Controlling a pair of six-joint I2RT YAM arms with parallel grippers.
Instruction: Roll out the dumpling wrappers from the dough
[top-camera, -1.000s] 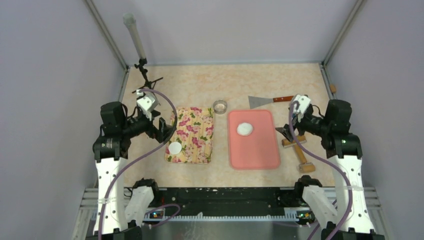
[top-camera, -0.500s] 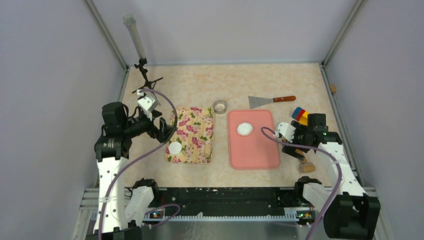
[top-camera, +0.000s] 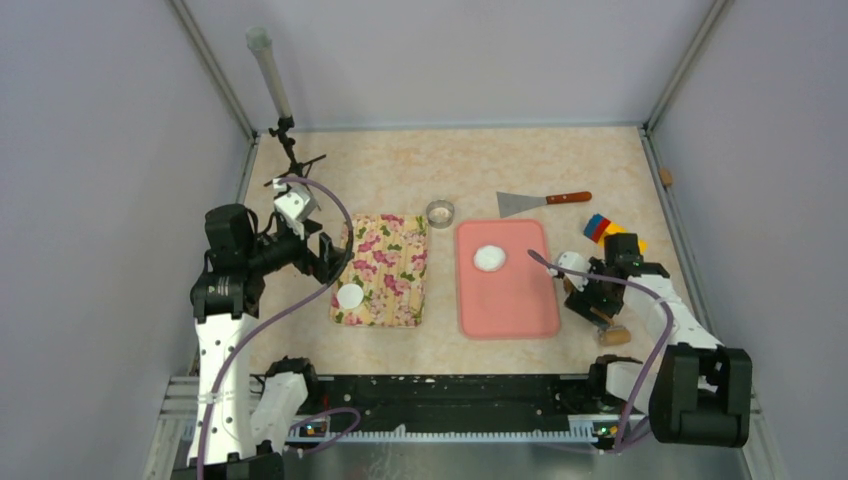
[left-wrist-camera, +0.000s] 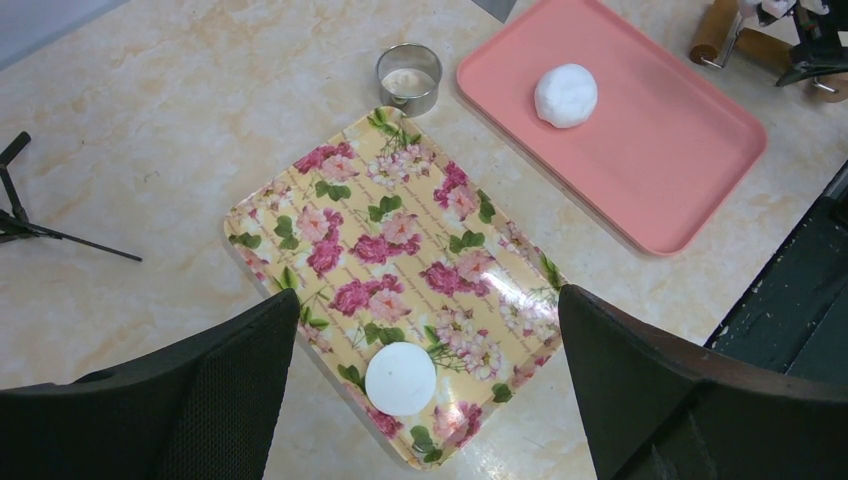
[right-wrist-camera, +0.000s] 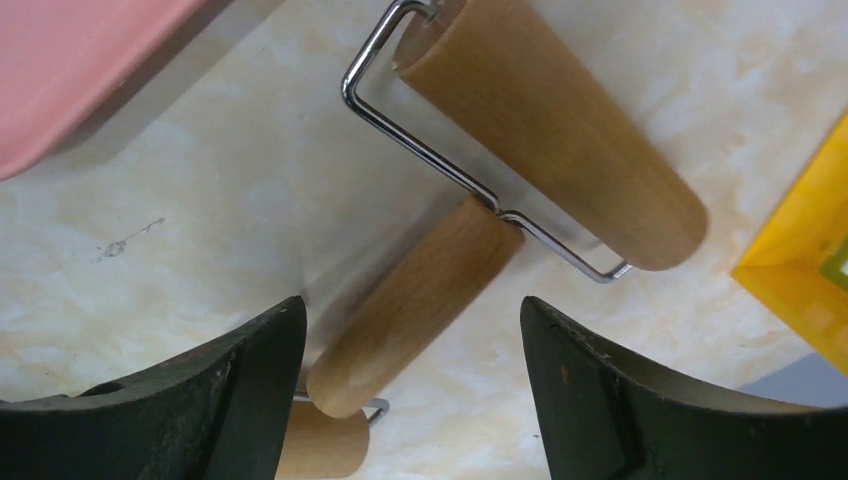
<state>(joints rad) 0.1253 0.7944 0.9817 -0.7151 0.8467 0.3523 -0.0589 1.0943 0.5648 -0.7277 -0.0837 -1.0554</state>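
Top external view: the right gripper (top-camera: 588, 298) is hovering over the rolling pin (top-camera: 611, 334) beside the pink board (top-camera: 510, 310), where the dough (top-camera: 490, 258) is sitting unrolled. The arm is hiding most of the pin.

Left wrist view: the left gripper (left-wrist-camera: 428, 305) is hanging wide open and empty above the floral tray (left-wrist-camera: 300, 215), which is bearing one dumpling wrapper (left-wrist-camera: 400, 379).

Right wrist view: the open fingers (right-wrist-camera: 250, 380) are straddling the pin's handle and gripping nothing. Closing squarely on it seems to be the next move.

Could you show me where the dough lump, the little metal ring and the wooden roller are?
dough (left-wrist-camera: 566, 95): left wrist view, top of the lump.
ring (left-wrist-camera: 410, 103): left wrist view, its near outer wall.
roller (right-wrist-camera: 550, 130): right wrist view, middle of the wide wooden drum.
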